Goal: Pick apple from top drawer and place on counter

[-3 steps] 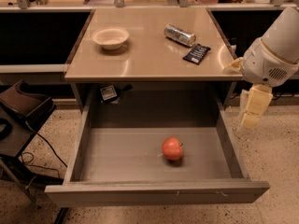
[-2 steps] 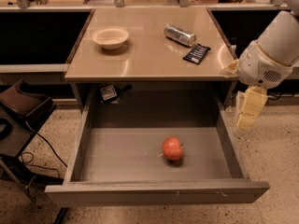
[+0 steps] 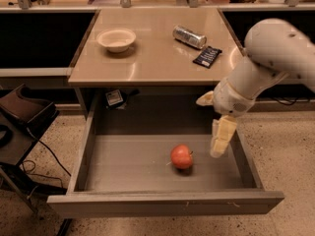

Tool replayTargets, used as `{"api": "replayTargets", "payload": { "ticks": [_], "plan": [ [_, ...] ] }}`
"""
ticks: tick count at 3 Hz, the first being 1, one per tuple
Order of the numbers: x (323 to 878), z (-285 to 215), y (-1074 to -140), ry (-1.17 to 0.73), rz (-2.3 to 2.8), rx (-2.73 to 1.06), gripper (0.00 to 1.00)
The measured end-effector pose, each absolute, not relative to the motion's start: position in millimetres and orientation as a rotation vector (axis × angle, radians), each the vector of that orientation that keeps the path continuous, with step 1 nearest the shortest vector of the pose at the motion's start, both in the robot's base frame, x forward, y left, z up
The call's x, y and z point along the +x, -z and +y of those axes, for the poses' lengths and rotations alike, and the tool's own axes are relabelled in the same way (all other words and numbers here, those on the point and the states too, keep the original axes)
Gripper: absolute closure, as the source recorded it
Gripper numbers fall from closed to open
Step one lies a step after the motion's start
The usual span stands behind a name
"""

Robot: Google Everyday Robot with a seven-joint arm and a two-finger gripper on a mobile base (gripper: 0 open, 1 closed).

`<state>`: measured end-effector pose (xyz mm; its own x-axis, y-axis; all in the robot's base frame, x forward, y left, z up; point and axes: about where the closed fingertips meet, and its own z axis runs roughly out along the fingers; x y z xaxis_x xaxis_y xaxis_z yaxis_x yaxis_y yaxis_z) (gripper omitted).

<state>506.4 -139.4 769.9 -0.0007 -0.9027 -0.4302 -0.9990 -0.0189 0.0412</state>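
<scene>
Task status: no step is complete. The white bowl [image 3: 116,39] at the left of the counter [image 3: 152,60] appears empty, and the top drawer [image 3: 128,168] stands open with the apple [image 3: 181,156] on its floor, right of centre. The gripper [image 3: 219,149] hangs just right of the apple, apart from it and carrying nothing; it is open. Grasp, lift and placement remain.

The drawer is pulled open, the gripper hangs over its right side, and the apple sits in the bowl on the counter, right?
Not the bowl: the camera view shows the apple lying on the top drawer floor, left of the gripper and apart from it. The rest holds.
</scene>
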Motion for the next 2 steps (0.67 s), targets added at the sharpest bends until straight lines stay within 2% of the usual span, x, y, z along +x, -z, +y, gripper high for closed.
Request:
{"api": "replayTargets", "payload": {
  "ticks": [1,2],
  "plan": [
    [523.8,-108.9,-711.5,-0.503,1.895,-1.976,0.0],
    [526.0,-107.8,-711.1,-0.497,1.893,-1.97,0.0]
  ]
}}
